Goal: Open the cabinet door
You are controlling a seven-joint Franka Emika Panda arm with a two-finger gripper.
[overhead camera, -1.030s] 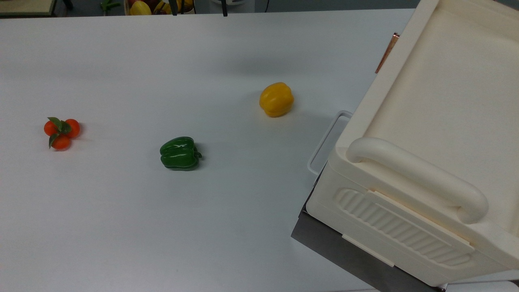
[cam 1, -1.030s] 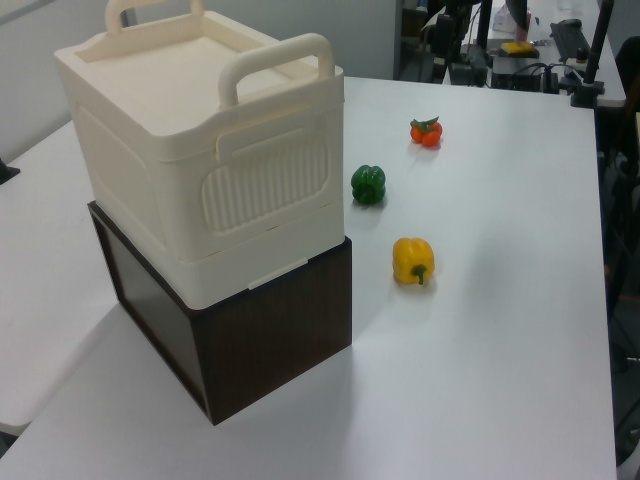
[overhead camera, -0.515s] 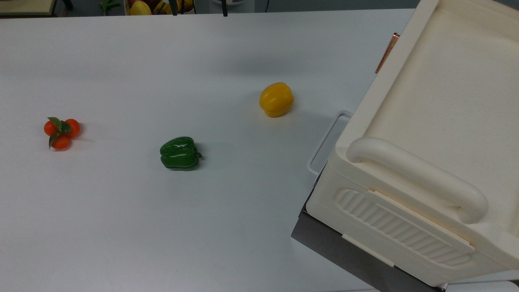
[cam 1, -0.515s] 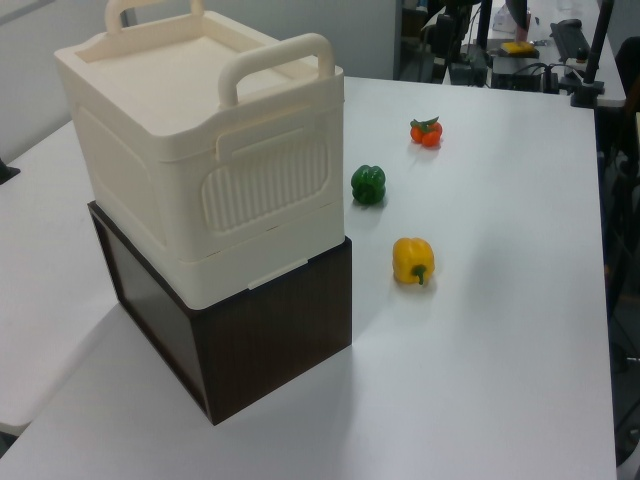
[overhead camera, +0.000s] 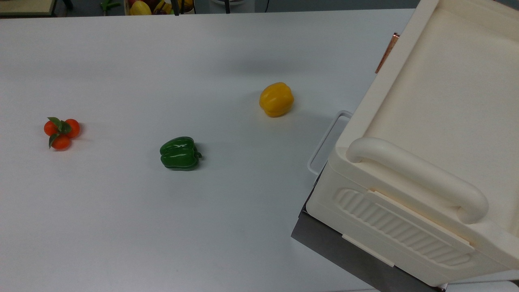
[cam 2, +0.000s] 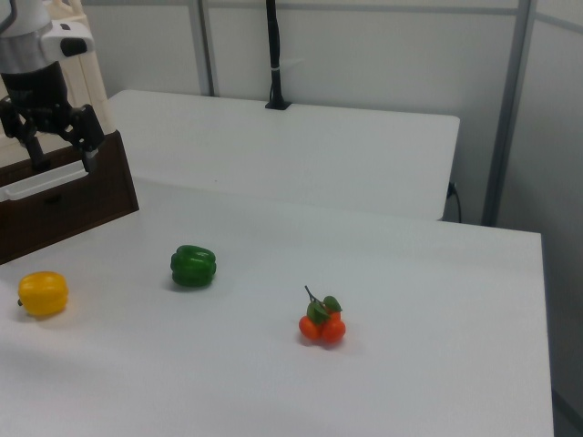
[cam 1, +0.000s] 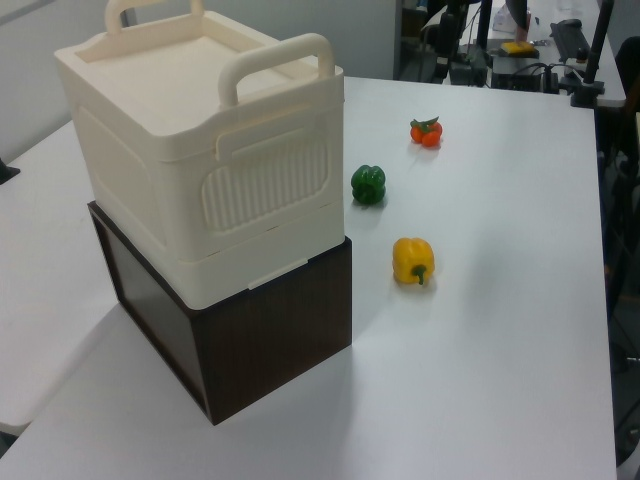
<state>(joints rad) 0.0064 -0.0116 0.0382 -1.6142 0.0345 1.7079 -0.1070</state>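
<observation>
While the gripper point(cam 2: 62, 150) hangs at the right view's far left, its two black fingers point(cam 2: 89, 146) stand apart with nothing between them. They point down high above the table's far edge, well away from the white handle point(cam 2: 41, 182) on the front of a dark brown box point(cam 2: 73, 209).

A cream box point(overhead camera: 442, 105) sits on top of that brown box, at the top view's right. The cabinet door point(overhead camera: 387, 52) is the side of the brown box that faces the top view's left, toward the peppers. From above it is seen edge-on, with its copper bar handle standing out at the far end. It lies flat against the box, not swung out.

On the white table point(overhead camera: 121, 227) a yellow pepper point(overhead camera: 276, 99) lies near the door side of the box. A green pepper point(overhead camera: 180, 153) lies further to the top view's left and nearer. A small bunch of orange fruit with green leaves point(overhead camera: 61, 132) lies well apart from both, close to the top view's left edge. None of the three touches another.
</observation>
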